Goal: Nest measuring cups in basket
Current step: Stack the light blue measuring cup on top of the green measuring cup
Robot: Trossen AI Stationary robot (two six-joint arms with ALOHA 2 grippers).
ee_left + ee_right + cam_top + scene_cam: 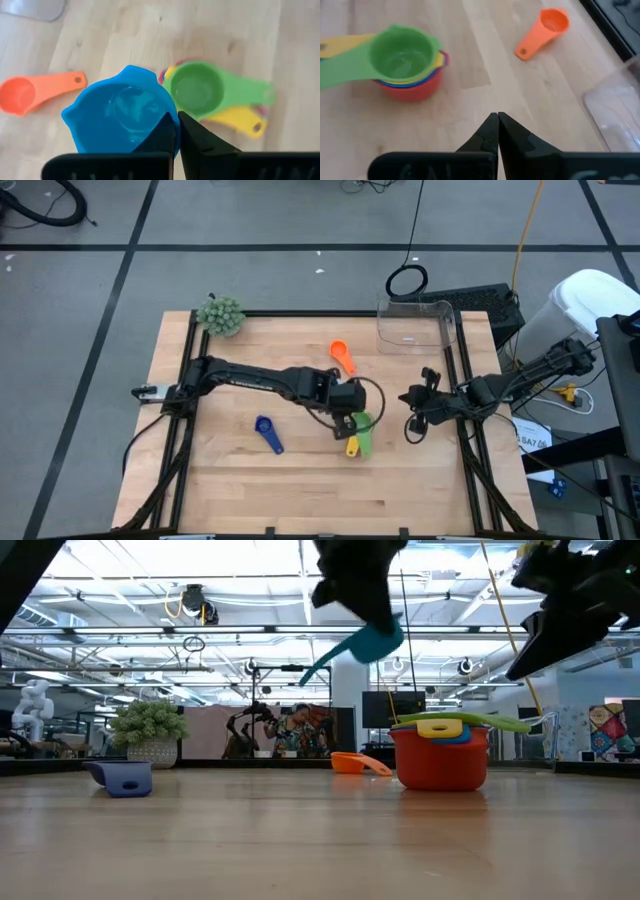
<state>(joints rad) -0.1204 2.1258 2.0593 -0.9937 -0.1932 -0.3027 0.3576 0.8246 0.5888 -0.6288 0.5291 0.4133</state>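
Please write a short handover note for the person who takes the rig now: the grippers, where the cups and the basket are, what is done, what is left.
Left gripper: shut on the light blue cup, lifted above the table beside the stack.
Right gripper: shut, empty, hanging over the table's right side.
Stack: red cup at the bottom, green cup on top, yellow and others between; it stands on the table, not in the basket.
Loose on the table: orange cup, dark blue cup.
Basket: far right corner, no cup seen in it.
Left: nest the remaining cups, get all into the basket.
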